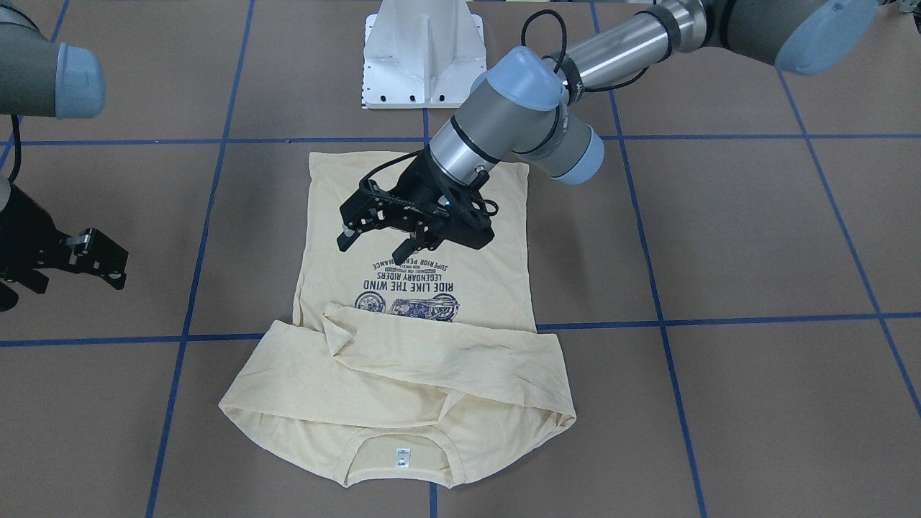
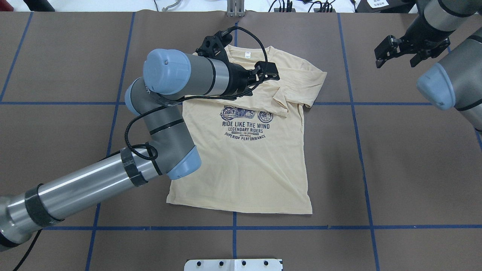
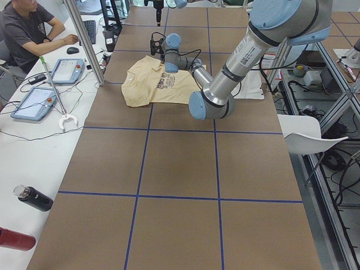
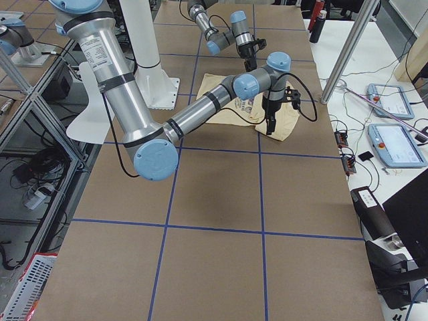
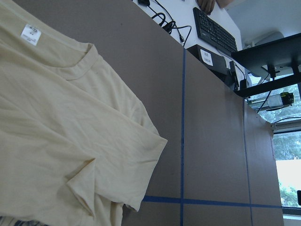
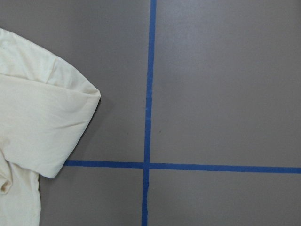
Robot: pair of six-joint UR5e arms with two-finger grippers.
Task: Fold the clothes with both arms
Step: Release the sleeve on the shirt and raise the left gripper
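Observation:
The pale yellow shirt (image 2: pixel 248 169) lies flat on the brown table with its navy print (image 2: pixel 245 126) facing up. Both sleeves are folded across the chest below the collar (image 1: pixel 403 439), which carries a small white label (image 5: pixel 30 34). My left gripper (image 1: pixel 374 247) hovers over the shirt's middle, open, with nothing between its fingers. My right gripper (image 2: pixel 397 60) hangs open and empty, off the shirt, beyond its right shoulder. The right wrist view catches only that folded shoulder (image 6: pixel 37 127) beside a blue tape cross.
Blue tape lines (image 2: pixel 233 227) divide the table into squares. The white pedestal base (image 1: pixel 421 57) stands at the robot's edge, close to the shirt's hem. A person (image 3: pixel 25 28) sits at a side desk with tablets (image 3: pixel 31 104) and a keyboard (image 5: pixel 216 30).

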